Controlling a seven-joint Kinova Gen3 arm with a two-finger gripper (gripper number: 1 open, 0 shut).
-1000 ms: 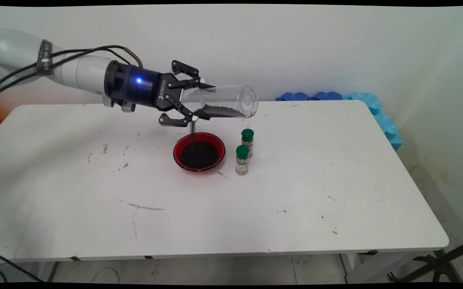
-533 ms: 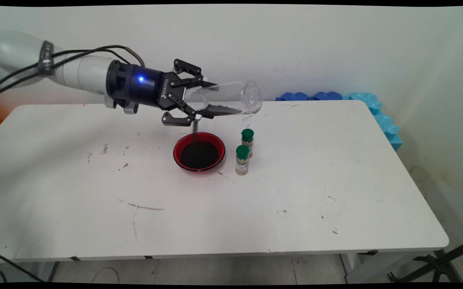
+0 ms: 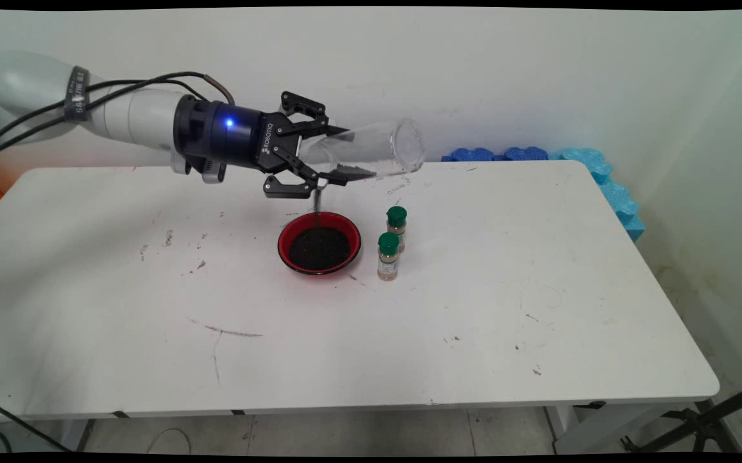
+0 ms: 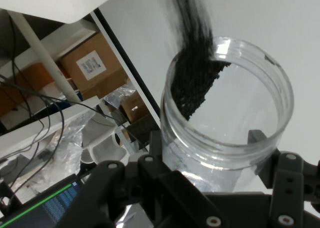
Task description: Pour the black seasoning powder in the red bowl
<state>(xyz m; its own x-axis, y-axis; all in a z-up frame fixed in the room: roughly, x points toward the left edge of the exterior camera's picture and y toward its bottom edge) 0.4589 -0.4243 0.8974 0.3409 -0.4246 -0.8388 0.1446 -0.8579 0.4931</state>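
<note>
Above red bowl (image 3: 319,243): tool (image 3: 326,170) grips tipped clear jar (image 3: 371,151), black grains streaming out.

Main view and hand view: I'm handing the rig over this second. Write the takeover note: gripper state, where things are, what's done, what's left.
Gripper: shut on the clear jar, held on its side above the table, mouth tipped down toward the arm.
Jar: some dark granules remain inside, by the mouth; a thin stream falls from it.
Red bowl: right under the mouth, already holding a layer of granules.
Two green-capped spice bottles: upright, just right of the bowl, untouched.
Done: most of the granules are in the bowl.
Left: the jar isn't empty and hasn't been set down.
</note>
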